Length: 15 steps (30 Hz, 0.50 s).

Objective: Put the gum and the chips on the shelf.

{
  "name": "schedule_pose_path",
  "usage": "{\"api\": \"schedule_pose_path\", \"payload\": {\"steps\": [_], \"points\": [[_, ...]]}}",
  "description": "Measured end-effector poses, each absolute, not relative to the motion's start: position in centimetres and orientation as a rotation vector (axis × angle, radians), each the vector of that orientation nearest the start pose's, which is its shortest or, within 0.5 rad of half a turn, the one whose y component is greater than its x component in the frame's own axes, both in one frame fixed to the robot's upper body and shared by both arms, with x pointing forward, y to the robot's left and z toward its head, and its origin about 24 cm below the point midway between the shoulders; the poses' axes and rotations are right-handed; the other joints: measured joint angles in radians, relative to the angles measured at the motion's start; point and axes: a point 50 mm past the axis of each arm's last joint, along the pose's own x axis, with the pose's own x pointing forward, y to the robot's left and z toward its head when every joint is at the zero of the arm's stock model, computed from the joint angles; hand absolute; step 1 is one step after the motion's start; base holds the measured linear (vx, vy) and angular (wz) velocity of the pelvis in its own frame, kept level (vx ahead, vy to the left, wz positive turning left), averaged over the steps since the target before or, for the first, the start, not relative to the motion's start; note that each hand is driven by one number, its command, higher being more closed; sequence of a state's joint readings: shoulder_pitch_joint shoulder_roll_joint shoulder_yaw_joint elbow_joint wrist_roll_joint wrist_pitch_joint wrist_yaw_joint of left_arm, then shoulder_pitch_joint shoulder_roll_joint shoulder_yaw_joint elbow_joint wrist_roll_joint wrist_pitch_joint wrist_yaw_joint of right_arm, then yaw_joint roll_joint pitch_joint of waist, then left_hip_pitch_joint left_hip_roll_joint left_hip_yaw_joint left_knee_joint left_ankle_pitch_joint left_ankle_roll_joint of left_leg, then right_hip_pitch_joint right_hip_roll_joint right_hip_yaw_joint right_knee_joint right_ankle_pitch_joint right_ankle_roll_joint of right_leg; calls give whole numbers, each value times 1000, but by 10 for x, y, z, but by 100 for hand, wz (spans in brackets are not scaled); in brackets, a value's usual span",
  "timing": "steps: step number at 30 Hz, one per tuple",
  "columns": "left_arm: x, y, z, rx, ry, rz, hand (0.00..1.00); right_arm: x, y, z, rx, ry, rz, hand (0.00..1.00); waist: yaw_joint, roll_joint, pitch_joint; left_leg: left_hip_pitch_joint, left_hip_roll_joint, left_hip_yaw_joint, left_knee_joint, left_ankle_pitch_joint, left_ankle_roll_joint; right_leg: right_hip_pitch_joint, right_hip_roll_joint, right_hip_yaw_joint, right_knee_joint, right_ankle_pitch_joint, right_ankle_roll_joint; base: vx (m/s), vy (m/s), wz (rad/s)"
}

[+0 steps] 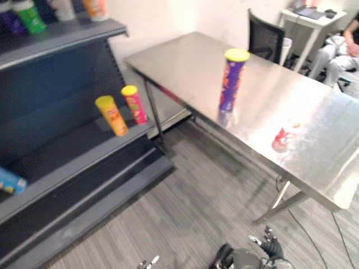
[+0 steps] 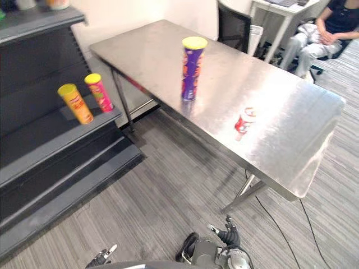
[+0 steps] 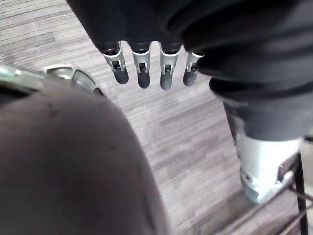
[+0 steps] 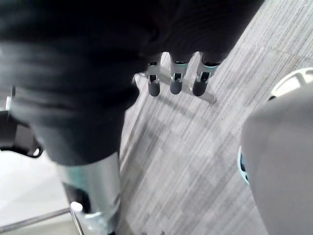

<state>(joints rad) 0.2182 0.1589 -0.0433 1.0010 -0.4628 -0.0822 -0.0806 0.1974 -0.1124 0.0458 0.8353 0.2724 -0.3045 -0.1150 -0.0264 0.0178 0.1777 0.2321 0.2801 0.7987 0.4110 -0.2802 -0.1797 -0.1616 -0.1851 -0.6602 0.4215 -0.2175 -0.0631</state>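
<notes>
Left robot hand (image 2: 103,257): low, down by the grey striped carpet floor (image 2: 168,190). Its fingers (image 3: 143,73) are straight in the left wrist view, released, nothing in it.
Right robot hand (image 2: 228,233): also low over the floor. Its fingers (image 4: 176,84) are relaxed and straight in the right wrist view, released, holding nothing.
Both hands are well apart from the desk and the shelf.

Long silver metal desk (image 2: 146,50) is ahead and to the right.
Chips are the tall purple cylindrical can with a yellow lid (image 2: 192,68). It stands upright on the desk, near the front edge, about mid-length.
Gum is the small red-and-white container (image 2: 244,120). It is on the same desk, to the right of the can and apart from it. It is too blurred to tell whether it stands or lies.
Neither item is on the shelf.

Dark grey metal shelf unit (image 1: 73,162) is on the left, its end near the desk's corner.
The middle board carries a yellow cylindrical can (image 1: 111,115) and a pink cylindrical can with a yellow lid (image 1: 134,104), side by side at the end nearest the desk.
A blue cylindrical can sits further left on that board.
The top board holds a green bottle (image 1: 29,15) and an orange container (image 1: 96,8).

Behind the desk are a black office chair (image 1: 265,38) and a white side table (image 1: 311,17), with a seated person (image 2: 325,31) at far right.
</notes>
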Motion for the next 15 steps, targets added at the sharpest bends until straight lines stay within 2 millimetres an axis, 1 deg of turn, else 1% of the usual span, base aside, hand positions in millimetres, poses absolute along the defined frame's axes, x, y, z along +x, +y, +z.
{"api": "schedule_pose_path", "payload": {"steps": [1,2,3,4,5,6,7,8,9,10,11,13,14,15], "points": [[61,208,-160,-293,1054,295,0,112,-204,-133,59,726,-321,0,-2,-2,-16,-77,68,-70,198,66,40,17,35,40,-47,6,-6,251,-256,-102],[69,208,-158,-305,1018,305,0,110,-210,-132,33,729,-330,0,4,2,-13,-151,105,-146,339,86,41,35,64,88,-98,20,-15,193,-182,-107],[73,208,-158,-317,1004,312,0,110,-215,-133,14,738,-333,0,4,3,-8,-174,105,-173,369,71,41,47,74,113,-117,24,-16,240,-159,-115],[78,203,-157,-338,986,312,0,104,-220,-137,0,770,-348,0,3,13,-7,-202,97,-209,388,46,49,80,93,158,-153,30,-20,229,-71,-122],[82,198,-156,-351,968,306,0,94,-228,-141,-9,812,-380,0,3,15,-8,-217,82,-234,377,41,59,118,103,209,-178,31,-22,249,-52,-124],[84,196,-156,-356,960,303,0,90,-231,-142,-9,829,-396,0,4,15,-8,-227,75,-242,366,41,59,134,108,235,-191,28,-16,252,-36,-132],[87,192,-155,-365,946,298,0,85,-237,-144,-20,857,-415,0,3,14,-8,-257,59,-266,331,41,59,158,121,286,-216,30,-13,248,-7,-138],[90,191,-154,-366,934,296,0,81,-241,-144,-31,876,-429,0,3,14,-8,-294,40,-308,262,42,57,169,129,334,-233,35,-3,242,7,-139],[93,191,-153,-365,927,296,0,80,-242,-145,-38,884,-436,0,3,14,-8,-309,25,-338,214,45,54,172,132,356,-239,42,11,260,55,-133],[96,189,-153,-364,918,295,0,75,-244,-147,-48,913,-453,0,3,12,-8,-333,-6,-402,109,52,44,176,134,402,-246,48,16,216,71,-102],[96,190,-153,-362,918,297,0,74,-246,-147,-53,920,-459,0,3,10,-7,-337,-21,-437,59,53,44,180,135,428,-246,50,21,316,125,-123],[94,190,-154,-364,919,325,0,70,-249,-148,-59,942,-480,0,3,8,-8,-333,-67,-577,-101,78,29,204,134,521,-245,46,53,368,174,-115],[94,191,-153,-364,917,329,0,68,-249,-148,-58,948,-484,0,3,7,-8,-332,-71,-595,-119,87,29,206,133,534,-244,45,57,420,274,-108],[94,192,-154,-359,917,340,0,67,-249,-149,-56,958,-492,0,2,5,-7,-323,-91,-651,-186,141,25,219,126,572,-242,34,82,325,259,-82]]}}
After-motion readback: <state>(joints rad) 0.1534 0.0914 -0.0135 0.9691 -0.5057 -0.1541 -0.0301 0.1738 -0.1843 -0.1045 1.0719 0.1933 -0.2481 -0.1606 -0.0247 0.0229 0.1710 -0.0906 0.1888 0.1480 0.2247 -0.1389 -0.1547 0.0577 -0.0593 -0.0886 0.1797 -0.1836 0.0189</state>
